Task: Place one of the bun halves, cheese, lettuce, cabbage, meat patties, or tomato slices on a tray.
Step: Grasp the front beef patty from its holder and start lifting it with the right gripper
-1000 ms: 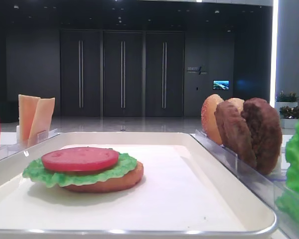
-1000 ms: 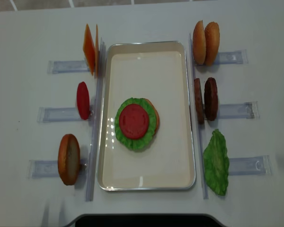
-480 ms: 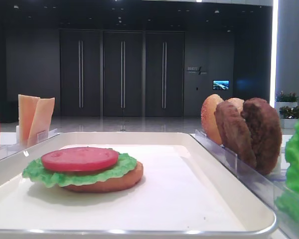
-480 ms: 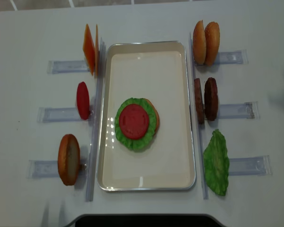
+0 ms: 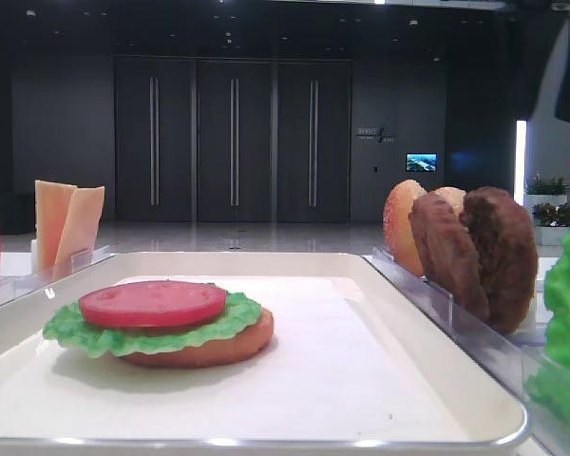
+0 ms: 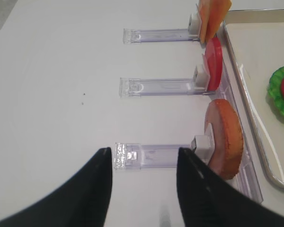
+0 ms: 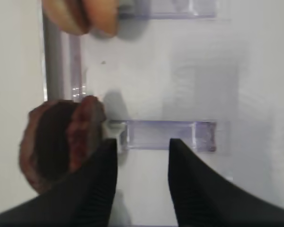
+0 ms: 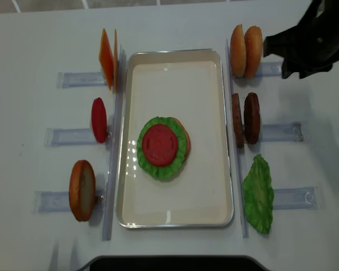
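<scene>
Tray (image 8: 175,73), centre of the overhead view: flat bun base, lettuce (image 8: 150,161) and a tomato slice (image 8: 159,144) stacked on it. No patty on the stack yet; likely next.

Patties (image 8: 246,118) stand on edge in a clear holder (image 8: 279,131) just right of the tray rim, flat faces left-right, so discs run top-to-bottom of that view. Two buns (image 8: 246,51) above them, spare lettuce below.

Right gripper (image 7: 142,184): jaws parted, nothing between them. In its wrist view the patties (image 7: 61,142) sit left and slightly ahead of the fingers, with the holder bar straight ahead. Overhead, the right arm (image 8: 308,42) shows at upper right, near the buns. Judged nearer arm for the patties; needs to shift toward the tray.

Left gripper (image 6: 142,189): open, empty, over bare table (image 6: 52,94) facing the left holders; bun (image 6: 225,137) ahead to the right.
</scene>
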You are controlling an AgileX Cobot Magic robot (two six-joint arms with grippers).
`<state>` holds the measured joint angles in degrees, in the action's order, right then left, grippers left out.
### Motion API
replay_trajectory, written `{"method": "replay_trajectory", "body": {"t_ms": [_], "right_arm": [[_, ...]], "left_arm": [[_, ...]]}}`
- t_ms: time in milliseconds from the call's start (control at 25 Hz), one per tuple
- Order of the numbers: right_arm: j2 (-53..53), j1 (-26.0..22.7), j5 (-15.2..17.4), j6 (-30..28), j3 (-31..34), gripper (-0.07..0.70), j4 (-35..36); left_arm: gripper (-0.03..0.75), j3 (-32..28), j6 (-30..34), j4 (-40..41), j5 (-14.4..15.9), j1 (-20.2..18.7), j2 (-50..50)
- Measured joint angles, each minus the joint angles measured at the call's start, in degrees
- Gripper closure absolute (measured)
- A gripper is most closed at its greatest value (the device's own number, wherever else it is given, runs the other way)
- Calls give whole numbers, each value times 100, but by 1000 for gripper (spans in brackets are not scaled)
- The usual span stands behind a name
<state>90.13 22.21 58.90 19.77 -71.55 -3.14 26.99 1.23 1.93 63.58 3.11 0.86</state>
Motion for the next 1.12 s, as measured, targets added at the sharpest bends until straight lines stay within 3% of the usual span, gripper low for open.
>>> {"method": "replay_trajectory", "body": {"t_ms": [160,360,600,1120], "right_arm": [[281,940,12,903,-306,377,-425],[935,1456,236,1247,-898,377,-440],[1395,1548,543,1399,-1191,373,-481],[1921,1548,684,1520,-1208,342,-497]], "left_arm": [[370,0,0,0,0,0,0],[370,0,0,0,0,0,0],[370,0,0,0,0,0,0],[370,0,0,0,0,0,0]]}}
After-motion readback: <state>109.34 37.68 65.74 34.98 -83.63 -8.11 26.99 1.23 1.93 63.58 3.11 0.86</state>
